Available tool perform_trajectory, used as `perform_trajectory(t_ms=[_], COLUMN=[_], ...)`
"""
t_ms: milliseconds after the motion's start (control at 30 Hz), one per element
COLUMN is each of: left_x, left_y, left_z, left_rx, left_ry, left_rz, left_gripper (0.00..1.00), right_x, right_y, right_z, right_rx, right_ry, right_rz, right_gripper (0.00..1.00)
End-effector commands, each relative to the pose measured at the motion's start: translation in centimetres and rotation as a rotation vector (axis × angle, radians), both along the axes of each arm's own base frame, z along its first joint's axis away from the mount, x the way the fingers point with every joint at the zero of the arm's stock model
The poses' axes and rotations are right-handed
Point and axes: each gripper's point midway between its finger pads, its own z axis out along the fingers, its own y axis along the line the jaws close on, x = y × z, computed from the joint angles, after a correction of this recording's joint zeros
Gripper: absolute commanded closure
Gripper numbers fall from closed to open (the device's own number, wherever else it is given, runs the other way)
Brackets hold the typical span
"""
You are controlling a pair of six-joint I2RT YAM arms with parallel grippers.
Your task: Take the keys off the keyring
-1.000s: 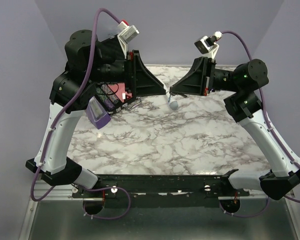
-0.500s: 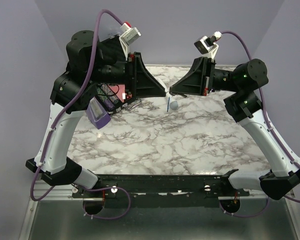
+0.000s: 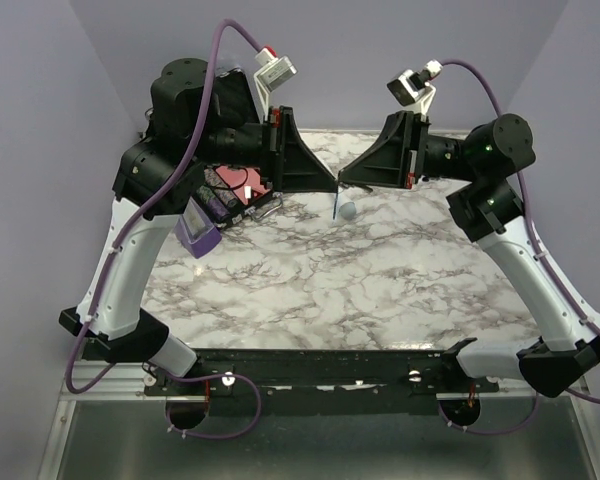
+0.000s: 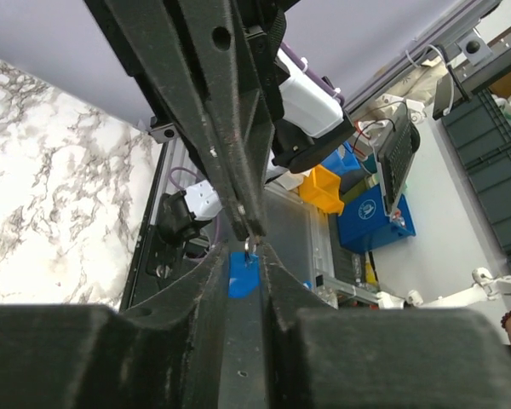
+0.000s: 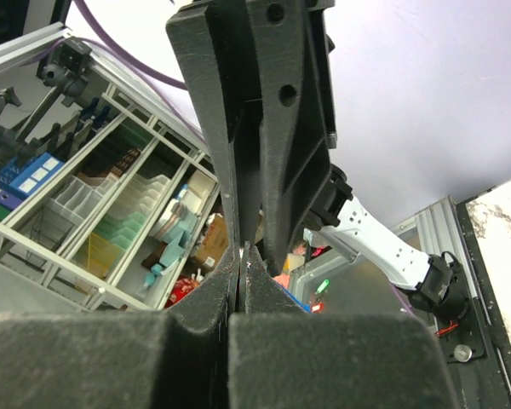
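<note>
Both grippers meet tip to tip above the far middle of the marble table (image 3: 380, 280). My right gripper (image 3: 341, 184) (image 5: 243, 249) is shut on a tiny silver key (image 4: 251, 248), seen pinched at its fingertips (image 4: 243, 223) in the left wrist view. The blue keyring (image 4: 241, 277) (image 3: 334, 206) hangs from that key as a thin blue strip. My left gripper (image 3: 333, 186) (image 4: 244, 256) has its jaws narrowly apart with the keyring filling the gap. Whether they press on it does not show. The left fingers (image 5: 281, 128) fill the top of the right wrist view.
A purple metronome (image 3: 197, 228) stands at the left of the table under the left arm. A red object (image 3: 243, 184) and dark wires (image 3: 265, 208) lie behind it. A small grey ball (image 3: 349, 210) rests on the marble just below the grippers.
The left arm has shifted right and slightly down toward the right gripper, and its jaws have narrowed. The blue keyring now shows hanging below the tips. The right arm has barely moved.
</note>
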Motion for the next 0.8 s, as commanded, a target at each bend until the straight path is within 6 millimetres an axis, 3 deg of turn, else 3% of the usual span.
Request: perform_trajectory(t_ms=[0, 67, 100, 367, 767], left_x=[0.1, 0.2, 0.3, 0.8, 4.1], left_y=[-0.1, -0.1, -0.1, -0.2, -0.5], left_z=[0.8, 0.8, 0.8, 0.8, 3.1], left_rx=[-0.014, -0.013, -0.009, 0.0, -0.092], left_ry=[-0.037, -0.036, -0.031, -0.013, 0.031], left_rz=[0.015, 0.021, 0.028, 0.104, 0.407], left_gripper=[0.78, 0.96, 1.0, 1.0, 1.0], right_x=[0.0, 0.1, 0.3, 1.4, 3.9], right_y=[0.2, 0.2, 0.2, 0.4, 0.4], right_z=[0.6, 0.6, 0.6, 1.6, 2.7], right_rx=[0.006, 0.008, 0.009, 0.038, 0.089], right_ry=[-0.016, -0.019, -0.015, -0.014, 0.01], right_rz=[0.001, -0.003, -0.008, -0.073, -0.217], right_gripper=[0.99, 0.99, 0.99, 0.99, 0.99])
